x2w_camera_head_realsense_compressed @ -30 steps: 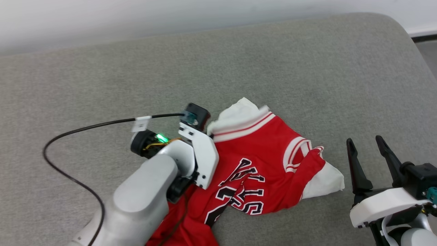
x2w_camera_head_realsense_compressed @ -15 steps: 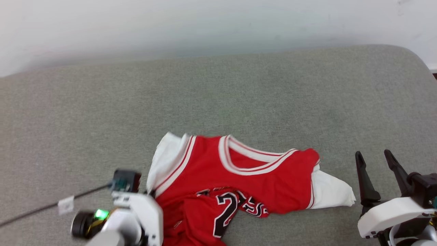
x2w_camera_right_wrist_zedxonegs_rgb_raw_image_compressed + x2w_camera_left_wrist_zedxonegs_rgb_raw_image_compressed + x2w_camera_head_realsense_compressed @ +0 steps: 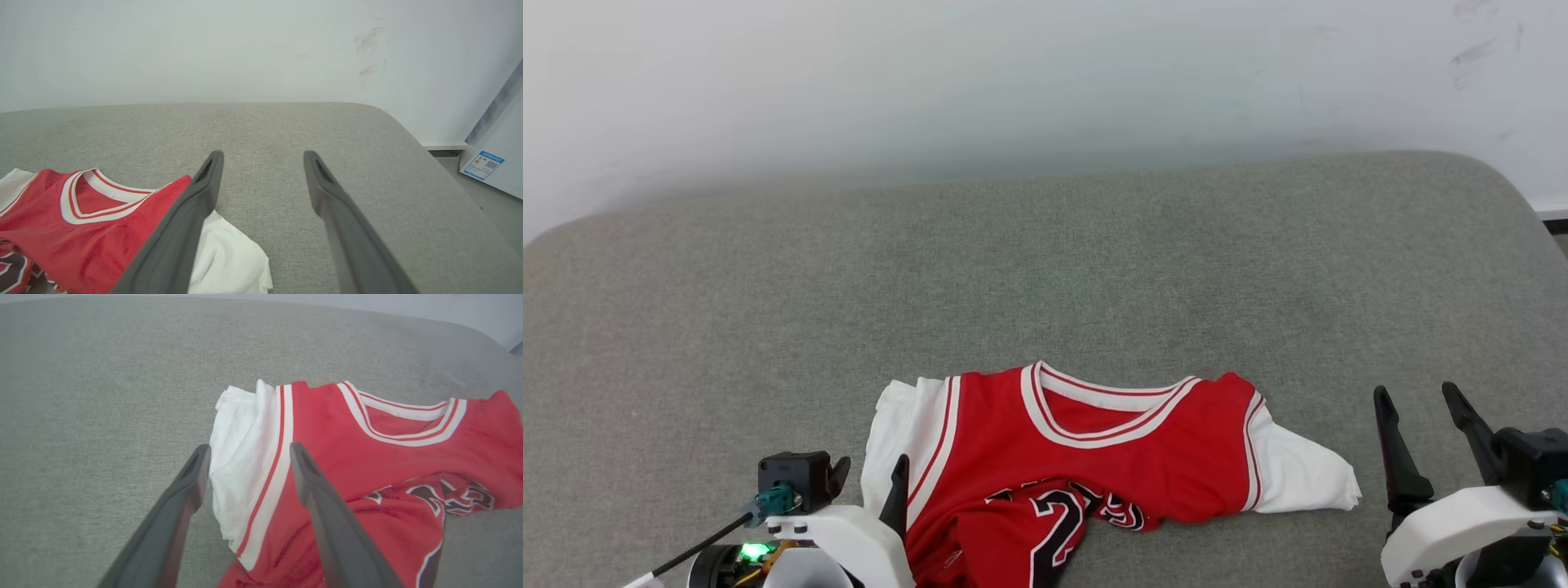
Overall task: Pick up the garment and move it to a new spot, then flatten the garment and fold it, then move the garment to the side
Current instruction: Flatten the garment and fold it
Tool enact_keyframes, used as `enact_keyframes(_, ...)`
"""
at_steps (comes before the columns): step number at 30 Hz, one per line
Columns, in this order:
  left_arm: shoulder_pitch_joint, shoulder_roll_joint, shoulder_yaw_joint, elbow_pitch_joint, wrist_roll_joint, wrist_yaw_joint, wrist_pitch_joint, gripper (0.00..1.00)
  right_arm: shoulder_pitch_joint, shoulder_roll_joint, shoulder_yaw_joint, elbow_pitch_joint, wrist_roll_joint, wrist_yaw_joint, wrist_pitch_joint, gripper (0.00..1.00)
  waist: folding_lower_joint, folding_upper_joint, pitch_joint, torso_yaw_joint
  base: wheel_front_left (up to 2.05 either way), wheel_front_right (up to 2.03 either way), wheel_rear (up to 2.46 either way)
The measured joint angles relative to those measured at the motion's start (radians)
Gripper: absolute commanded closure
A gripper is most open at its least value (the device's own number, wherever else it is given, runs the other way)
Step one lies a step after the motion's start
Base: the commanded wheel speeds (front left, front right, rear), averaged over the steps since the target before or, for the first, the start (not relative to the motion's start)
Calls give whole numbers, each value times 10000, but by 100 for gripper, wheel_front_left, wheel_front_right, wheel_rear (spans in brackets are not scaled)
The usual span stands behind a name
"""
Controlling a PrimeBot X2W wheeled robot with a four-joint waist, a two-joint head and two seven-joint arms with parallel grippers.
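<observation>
Garment [image 3: 1094, 457] lies lower centre of the head view on the cushion [image 3: 1045, 269], long axis left to right, chest rumpled. Left gripper [image 3: 870, 486] is nearer, spread and empty at its white sleeve [image 3: 241, 457]. Right gripper [image 3: 1417, 408] is spread and empty, just beside the far sleeve [image 3: 1298, 478].

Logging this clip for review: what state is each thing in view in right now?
garment: lying front up on the grey cushion, unfolded, lower part bunched, held by nothing.
left hand: open, over the garment's white sleeve.
right hand: open, empty, beside the other sleeve.
</observation>
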Motion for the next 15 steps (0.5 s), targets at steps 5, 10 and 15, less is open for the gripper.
enact_keyframes(5, -8, -46, 245, -176, 518, -35, -1540, 0, 225, 0, 61, -2, -82, 0, 146, 0, -1, 0, -406, -68, 0, 0, 0)
enact_keyframes(10, -32, -244, 556, -334, 715, -8, -2721, 0, 291, -48, 228, 46, -21, -2, 489, 0, 0, 0, -500, -106, 0, 0, 0)
enact_keyframes(15, -120, -370, 750, -497, 947, 59, -3106, 0, 340, -389, 286, 410, 466, 0, 1225, 0, -1, 0, -440, 4, 0, 0, 0)
